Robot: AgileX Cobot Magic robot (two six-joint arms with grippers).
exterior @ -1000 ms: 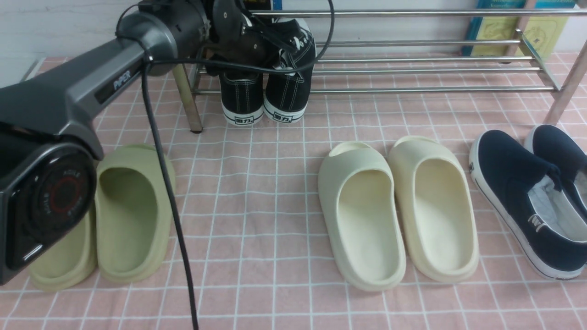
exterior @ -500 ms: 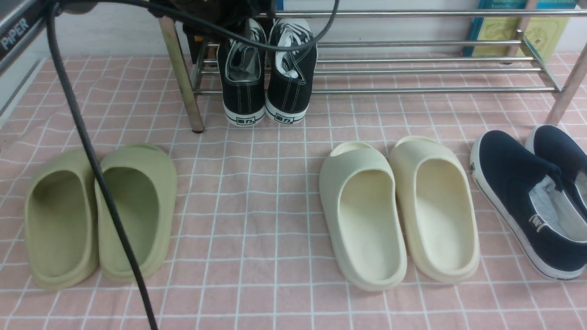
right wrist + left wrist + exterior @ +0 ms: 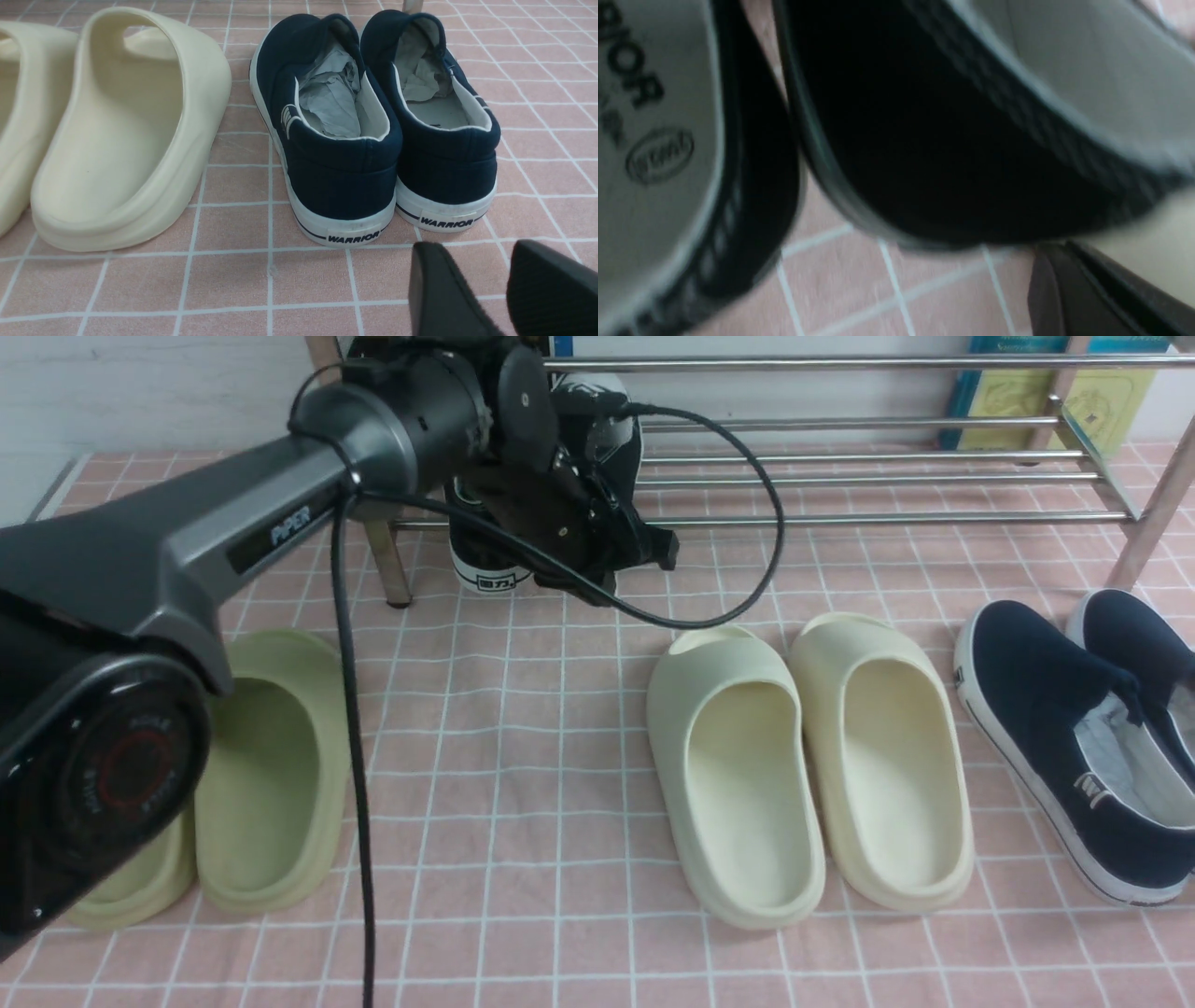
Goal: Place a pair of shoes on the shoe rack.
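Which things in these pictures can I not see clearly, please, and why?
- Black canvas sneakers with white soles: uppers mostly hidden in front view by the left arm.
- Olive foam slide, outer one: partly behind that arm, front view.
- Navy laceless slip-on, farther one: cut by the front view's edge.
- Small lettering on grey inner lining: blurred, left wrist view.

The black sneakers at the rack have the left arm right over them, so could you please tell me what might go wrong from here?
The left gripper is right at the black sneakers, so a sideways move might knock them askew.

The looping black cable hangs close to the rack and might snag on a bar.
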